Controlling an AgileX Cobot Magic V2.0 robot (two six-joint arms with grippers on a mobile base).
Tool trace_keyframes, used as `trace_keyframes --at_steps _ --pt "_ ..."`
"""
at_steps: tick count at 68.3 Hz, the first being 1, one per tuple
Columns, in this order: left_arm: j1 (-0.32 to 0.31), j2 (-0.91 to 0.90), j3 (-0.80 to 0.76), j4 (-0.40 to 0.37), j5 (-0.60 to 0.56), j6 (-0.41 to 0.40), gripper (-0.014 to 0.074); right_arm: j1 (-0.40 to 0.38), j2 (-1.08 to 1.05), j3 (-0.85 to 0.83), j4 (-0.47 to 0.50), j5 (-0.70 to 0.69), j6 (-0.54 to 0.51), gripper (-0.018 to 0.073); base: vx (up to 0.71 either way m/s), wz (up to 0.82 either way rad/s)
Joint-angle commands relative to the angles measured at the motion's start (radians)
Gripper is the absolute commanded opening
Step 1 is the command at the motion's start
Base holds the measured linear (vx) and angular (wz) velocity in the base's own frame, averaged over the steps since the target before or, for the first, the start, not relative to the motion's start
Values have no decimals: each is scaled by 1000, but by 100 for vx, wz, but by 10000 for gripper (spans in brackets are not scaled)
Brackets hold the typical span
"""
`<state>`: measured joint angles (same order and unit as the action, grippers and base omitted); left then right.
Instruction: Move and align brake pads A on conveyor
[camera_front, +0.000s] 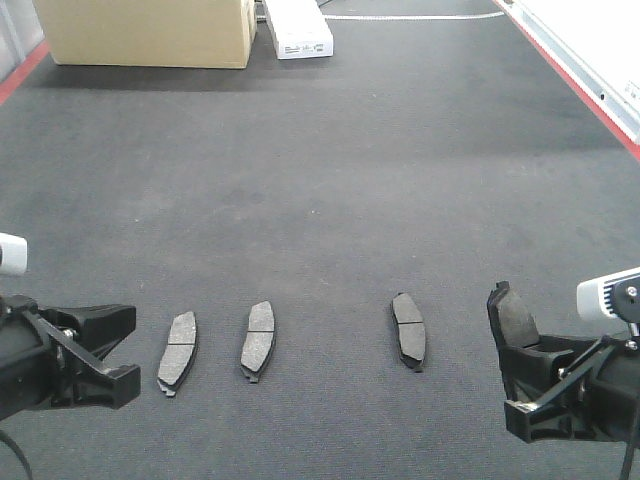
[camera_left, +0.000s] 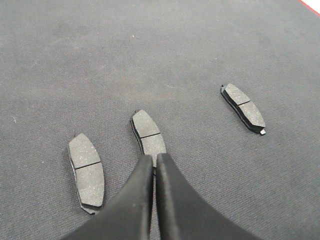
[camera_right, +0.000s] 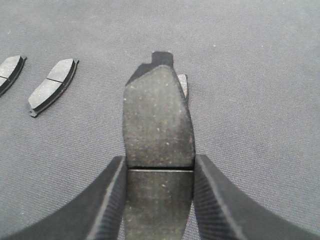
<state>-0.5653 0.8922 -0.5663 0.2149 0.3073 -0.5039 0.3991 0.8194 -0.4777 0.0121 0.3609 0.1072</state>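
Three brake pads lie in a row on the charcoal conveyor (camera_front: 330, 180): left pad (camera_front: 178, 352), middle pad (camera_front: 258, 340), right pad (camera_front: 409, 330). They also show in the left wrist view as left pad (camera_left: 86, 170), middle pad (camera_left: 147, 131) and right pad (camera_left: 243, 107). My left gripper (camera_front: 128, 345) (camera_left: 154, 159) is shut and empty, its tips high above the belt to the left of the row. My right gripper (camera_front: 515, 350) (camera_right: 159, 162) is shut on the fourth pad (camera_front: 512, 318) (camera_right: 157, 120), held off the belt to the right of the row.
A cardboard box (camera_front: 150, 30) and a white box (camera_front: 298, 28) stand at the far end of the belt. Red edge strips run along the right side (camera_front: 590, 95) and the far left (camera_front: 20, 70). Two lying pads (camera_right: 52, 86) show left of the held one.
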Motion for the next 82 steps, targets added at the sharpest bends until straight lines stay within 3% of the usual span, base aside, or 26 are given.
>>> trace_keyframes --at_steps 1,44,68,82 --pt "-4 -9 -27 4 -60 -3 -6 -1 -8 -31 -5 -83 -11 -8 0 0" --pt "-4 -9 -27 4 -60 -3 -6 -1 7 -46 0 -148 -12 -6 0 0" --pt "-4 -9 -27 4 -60 -3 -6 8 396 -364 29 -25 -23 9 0 0" --pt "-4 -9 -27 4 -60 -3 -6 144 654 -531 85 8 10 17 0 0"
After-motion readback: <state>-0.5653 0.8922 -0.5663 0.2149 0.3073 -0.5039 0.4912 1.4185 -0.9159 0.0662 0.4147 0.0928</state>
